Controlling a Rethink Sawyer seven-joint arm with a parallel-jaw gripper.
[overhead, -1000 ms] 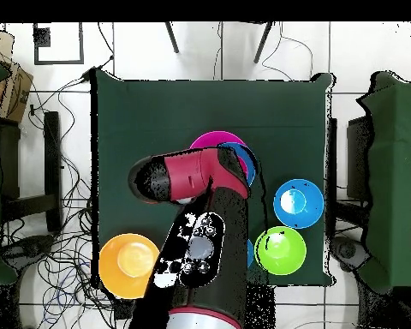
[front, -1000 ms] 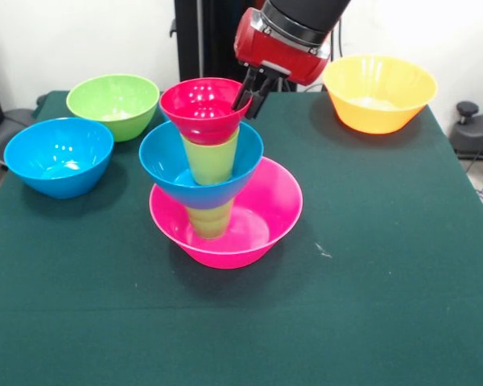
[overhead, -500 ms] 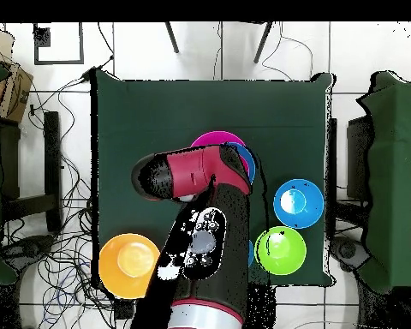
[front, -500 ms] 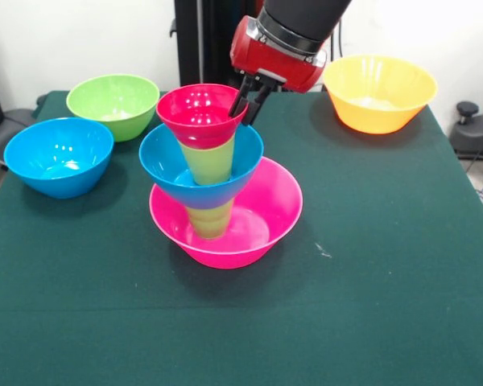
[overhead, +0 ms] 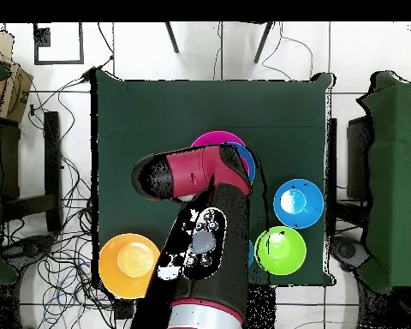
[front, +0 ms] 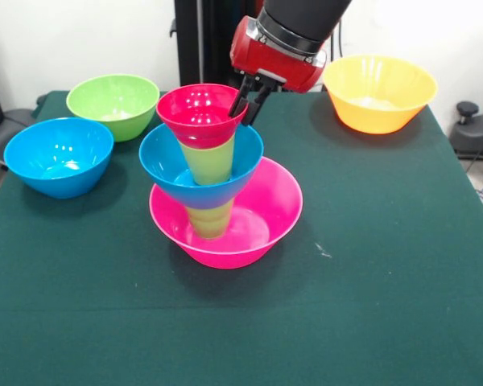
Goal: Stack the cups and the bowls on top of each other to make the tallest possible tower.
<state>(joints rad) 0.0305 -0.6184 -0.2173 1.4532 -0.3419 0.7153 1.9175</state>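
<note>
Red bowl's (front: 200, 111) rim sits pinched between the fingers (front: 243, 103).

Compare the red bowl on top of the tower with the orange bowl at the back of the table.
The red bowl is small and sits raised on a green cup; the orange bowl is large and rests on the table. The gripper is at the red bowl's rim; the orange bowl stands alone. Both are upright.

Arm (overhead: 196, 231) covering the pink bowl (overhead: 211, 139); orange bowl (overhead: 128, 266), green bowl (overhead: 281, 250) and blue bowl (overhead: 297, 203) along the surface (overhead: 209, 107) edges.
</note>
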